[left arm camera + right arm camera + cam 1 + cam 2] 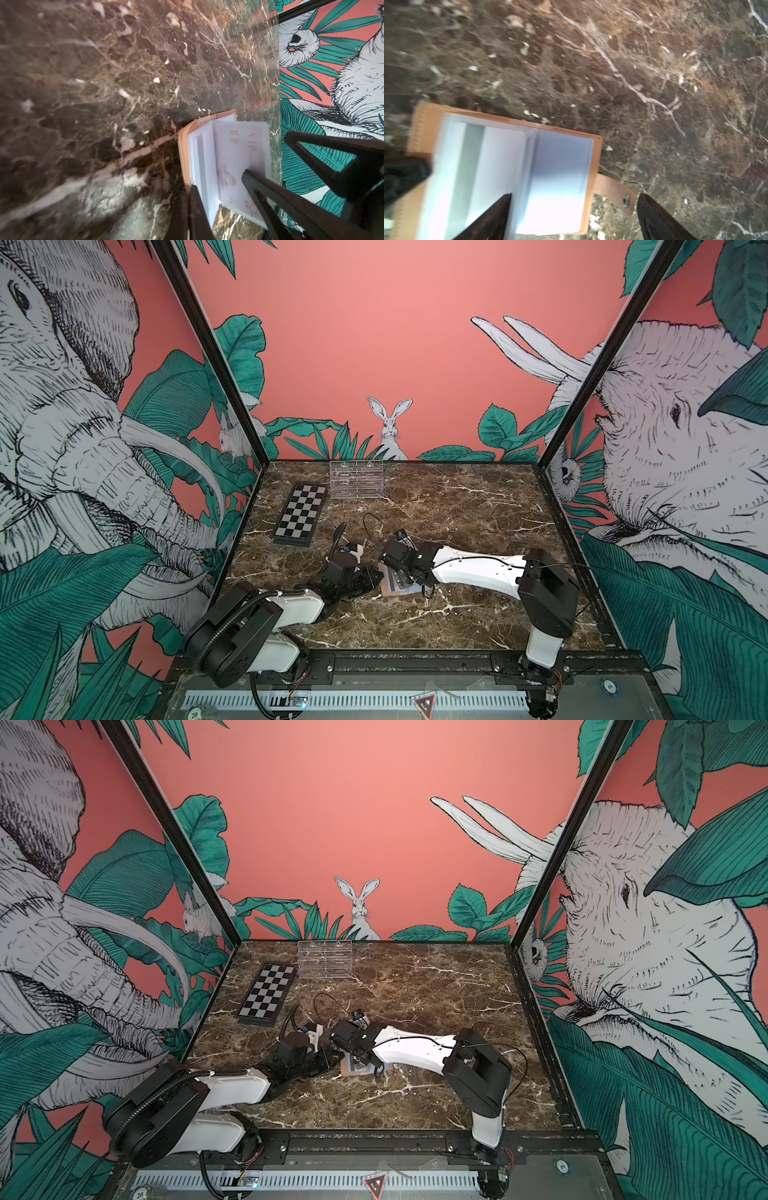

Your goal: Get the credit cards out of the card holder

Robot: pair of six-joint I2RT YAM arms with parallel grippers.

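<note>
Tan card holder (424, 124), chequered board (297, 514), marble table (457, 510)

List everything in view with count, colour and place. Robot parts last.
card holder: one, tan, lying open on the table, between the grippers
credit cards: at least two seen, whitish and pale blue, in the card holder's clear sleeves
chequered board: one, black and white, far left of the table
acrylic rack: one, clear, by the back wall
table: one, brown marble
left gripper: one, black, shut, at the card holder's edge
right gripper: one, black, open, over the sleeves
</note>
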